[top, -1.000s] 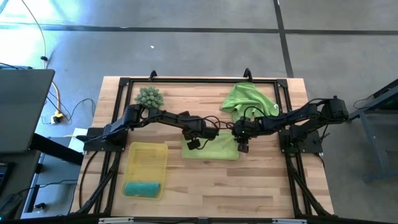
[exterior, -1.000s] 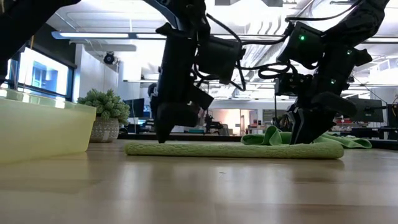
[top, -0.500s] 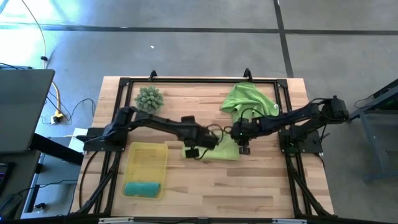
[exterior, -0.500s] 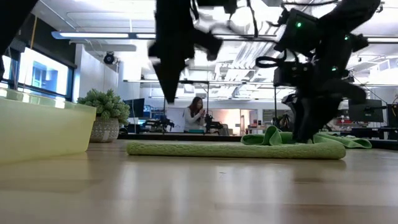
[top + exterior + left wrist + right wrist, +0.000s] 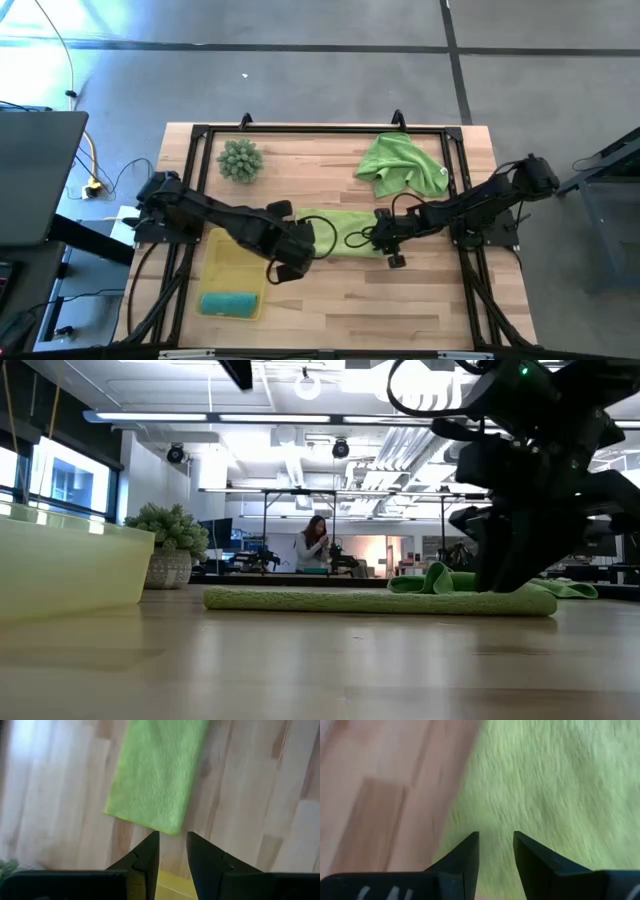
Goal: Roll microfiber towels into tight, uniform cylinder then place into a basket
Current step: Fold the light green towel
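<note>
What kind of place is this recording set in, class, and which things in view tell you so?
Probably a robotics lab or workshop: a framed wooden table on a bare concrete floor, exposed ceiling ducts under strip lighting, and a person at distant workbenches.

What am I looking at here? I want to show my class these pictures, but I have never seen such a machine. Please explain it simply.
Two dark robot arms work at a wooden table. One camera looks down from above, one looks level across the tabletop, and one sits on each wrist. A flat lime green towel lies mid-table; a crumpled lime towel and a spiky green potted plant lie behind. A yellow basket holds a rolled teal towel. The left gripper hovers near the flat towel's end, the right gripper over it. Both are open, holding nothing.
</note>
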`<state>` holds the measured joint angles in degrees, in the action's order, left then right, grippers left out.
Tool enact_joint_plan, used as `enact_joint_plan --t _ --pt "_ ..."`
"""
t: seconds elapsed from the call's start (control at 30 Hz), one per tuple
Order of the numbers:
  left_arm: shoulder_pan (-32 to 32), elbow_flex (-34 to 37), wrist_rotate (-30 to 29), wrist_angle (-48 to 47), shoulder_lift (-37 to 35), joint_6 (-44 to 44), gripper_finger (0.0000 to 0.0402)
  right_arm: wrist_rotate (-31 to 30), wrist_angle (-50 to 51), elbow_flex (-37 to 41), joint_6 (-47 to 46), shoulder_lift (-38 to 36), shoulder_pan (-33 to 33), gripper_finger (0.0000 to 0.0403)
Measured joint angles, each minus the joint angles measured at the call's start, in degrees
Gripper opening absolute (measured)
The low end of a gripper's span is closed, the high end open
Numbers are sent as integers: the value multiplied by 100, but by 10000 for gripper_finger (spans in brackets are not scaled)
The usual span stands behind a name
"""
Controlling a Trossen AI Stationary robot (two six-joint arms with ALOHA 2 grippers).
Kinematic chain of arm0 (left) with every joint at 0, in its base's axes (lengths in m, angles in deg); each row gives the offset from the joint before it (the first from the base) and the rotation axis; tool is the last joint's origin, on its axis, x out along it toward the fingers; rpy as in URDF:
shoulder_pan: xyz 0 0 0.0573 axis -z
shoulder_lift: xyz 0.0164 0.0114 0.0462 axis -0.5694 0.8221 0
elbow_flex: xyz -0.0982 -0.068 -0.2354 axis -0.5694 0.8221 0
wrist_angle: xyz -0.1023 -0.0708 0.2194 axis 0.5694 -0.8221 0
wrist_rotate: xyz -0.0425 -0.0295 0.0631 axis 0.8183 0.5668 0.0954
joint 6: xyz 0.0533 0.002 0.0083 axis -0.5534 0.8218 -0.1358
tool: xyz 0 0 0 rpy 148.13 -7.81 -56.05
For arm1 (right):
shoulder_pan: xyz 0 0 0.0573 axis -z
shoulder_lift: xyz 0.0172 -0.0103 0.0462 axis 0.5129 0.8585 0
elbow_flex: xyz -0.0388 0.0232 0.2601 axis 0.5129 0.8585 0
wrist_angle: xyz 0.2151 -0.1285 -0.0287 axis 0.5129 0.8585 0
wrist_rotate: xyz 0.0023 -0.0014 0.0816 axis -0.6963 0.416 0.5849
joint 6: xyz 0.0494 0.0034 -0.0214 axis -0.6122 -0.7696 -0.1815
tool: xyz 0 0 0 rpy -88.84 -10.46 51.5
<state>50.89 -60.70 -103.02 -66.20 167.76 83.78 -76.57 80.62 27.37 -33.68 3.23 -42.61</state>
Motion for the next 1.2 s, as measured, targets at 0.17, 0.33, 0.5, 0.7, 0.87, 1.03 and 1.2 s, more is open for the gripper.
enact_joint_plan --t 0.17,0.33,0.5,0.7,0.87,1.03,1.2 --pt "366 0 -567 1 -260 431 87 -8 -1281 0 -126 628 -154 114" --pt "591 4 -1337 -4 -265 196 87 -460 -2737 0 -134 1269 -10 114" --pt "662 4 -1360 44 -217 -689 87 -610 -3646 -344 -119 1767 283 114" --pt "661 4 -1200 192 -224 -888 87 -586 -2595 -984 619 1608 548 114" --pt "656 4 -1146 713 -224 -889 87 275 -729 -1526 1956 1649 673 114" --pt "659 4 -1126 1403 -224 -888 87 308 329 -1972 2414 1644 689 114" --pt "632 4 -1107 2106 -224 -887 87 313 215 -2002 2387 1836 691 114"
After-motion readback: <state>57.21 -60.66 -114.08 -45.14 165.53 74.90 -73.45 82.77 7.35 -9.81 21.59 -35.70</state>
